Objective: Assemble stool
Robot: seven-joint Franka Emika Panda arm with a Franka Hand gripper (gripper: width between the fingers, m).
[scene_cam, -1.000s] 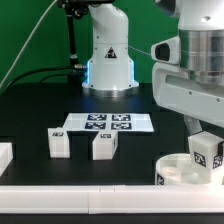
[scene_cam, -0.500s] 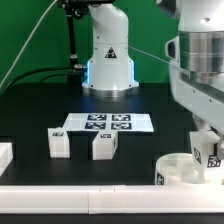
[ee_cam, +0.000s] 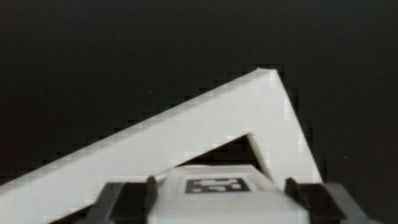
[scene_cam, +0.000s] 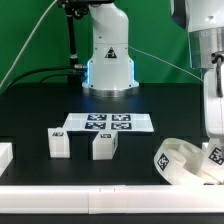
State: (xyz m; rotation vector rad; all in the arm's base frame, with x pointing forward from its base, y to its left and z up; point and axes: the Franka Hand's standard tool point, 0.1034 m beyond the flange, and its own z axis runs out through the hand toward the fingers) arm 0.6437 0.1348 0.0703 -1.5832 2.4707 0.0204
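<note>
Broadly, a black tabletop [scene_cam: 40, 110] lay before a green backdrop [scene_cam: 30, 40], with the white robot arm base [scene_cam: 108, 60] at the rear and a plain white border rail [scene_cam: 90, 190] along the front edge. The white plastic round seat disc [scene_cam: 180, 165] sat tilted at the exterior view's right, near that rail. The marker board [scene_cam: 108, 123] lay mid-table. In front of it stood one loose white block leg [scene_cam: 58, 143] and a second loose leg [scene_cam: 104, 146]. Only the wrist view showed the gripper [ee_cam: 217, 198] closed on a third tagged white leg [ee_cam: 214, 185], with dark fingers [ee_cam: 118, 200] flanking it and white rails meeting at a corner [ee_cam: 249, 110] beyond.
</note>
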